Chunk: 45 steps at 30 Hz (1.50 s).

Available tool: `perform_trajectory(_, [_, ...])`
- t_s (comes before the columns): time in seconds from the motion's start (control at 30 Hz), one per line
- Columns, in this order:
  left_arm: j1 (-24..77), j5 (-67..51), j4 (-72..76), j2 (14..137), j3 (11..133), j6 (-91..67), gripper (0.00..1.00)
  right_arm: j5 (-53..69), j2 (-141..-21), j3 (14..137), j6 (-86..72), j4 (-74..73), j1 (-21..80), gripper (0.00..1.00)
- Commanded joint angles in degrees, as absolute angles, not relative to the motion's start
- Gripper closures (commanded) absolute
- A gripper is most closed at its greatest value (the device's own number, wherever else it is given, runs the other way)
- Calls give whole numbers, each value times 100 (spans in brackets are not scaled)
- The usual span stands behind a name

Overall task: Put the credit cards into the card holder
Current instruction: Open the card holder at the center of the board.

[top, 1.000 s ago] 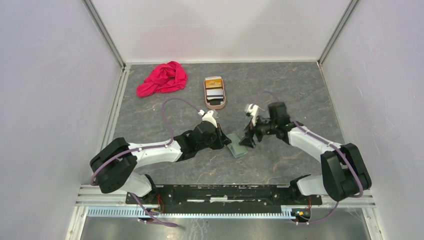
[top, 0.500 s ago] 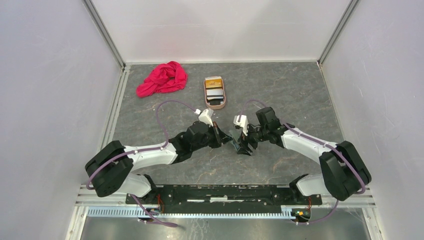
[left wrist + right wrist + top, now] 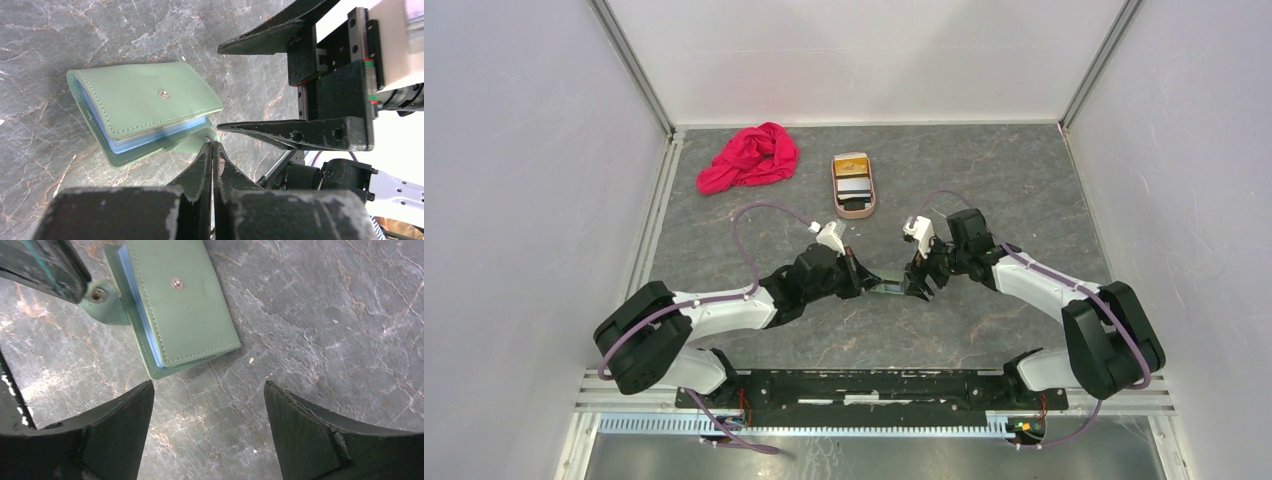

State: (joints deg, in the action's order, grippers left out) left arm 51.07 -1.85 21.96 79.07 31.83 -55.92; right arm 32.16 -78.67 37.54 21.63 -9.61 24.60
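Note:
The sage-green card holder (image 3: 145, 100) is held closed above the table, with blue inner leaves showing at its edge. It sits between the two grippers in the top view (image 3: 887, 288). My left gripper (image 3: 212, 146) is shut, its tips pinching the holder's snap tab (image 3: 102, 302). My right gripper (image 3: 208, 387) is open and empty, hovering just right of the holder (image 3: 185, 305) without touching it. The credit cards (image 3: 854, 185), orange, grey and white, lie stacked in the pinkish-tan tray (image 3: 854, 214) farther back.
A crumpled red cloth (image 3: 749, 158) lies at the back left. White walls close in the dark marbled table on three sides. The two grippers (image 3: 864, 284) (image 3: 917, 282) stand very close to each other.
My left gripper has stayed shut on the snap tab. My right gripper dropped in over the holder, then drew back a little to the right. The holder has shifted slightly left.

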Motion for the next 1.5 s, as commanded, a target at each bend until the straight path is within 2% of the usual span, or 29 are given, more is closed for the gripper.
perform_trajectory(0.0, [5072,-420,2219,7888,3190,-5775,98,3795,-7750,3888,2084,-561,2465,12])
perform_trajectory(0.27, [5070,-655,2276,7934,3091,-5792,98,3647,-8136,4092,2051,-464,2834,18])
perform_trajectory(0.5, [5072,-913,2285,8004,3148,-5732,98,2976,-8184,4225,1864,-447,2876,32])
perform_trajectory(0.73, [5072,-1091,2273,7964,3049,-5708,98,2372,-8076,4203,1831,-370,2863,65])
perform_trajectory(0.9, [5071,-1138,2005,7865,2977,-5625,98,2320,-7840,4140,1839,-321,2828,92])
perform_trajectory(0.97, [5071,-1063,1758,7829,3006,-5574,98,2363,-7774,4135,1805,-419,2728,100])
perform_trajectory(1.17, [4905,-833,965,8091,3452,-5410,98,2598,-7262,3722,1774,-859,2081,100])
perform_trajectory(1.33, [4887,-1018,914,8949,4119,-5193,98,2286,-6873,3230,2224,-1529,1796,100])
perform_trajectory(1.43, [4900,-1139,900,9467,4371,-5092,98,1662,-6850,3351,2285,-1770,1699,100])
perform_trajectory(1.47, [4910,-1159,878,9565,4403,-5082,98,1393,-6847,3374,2232,-1746,1637,92])
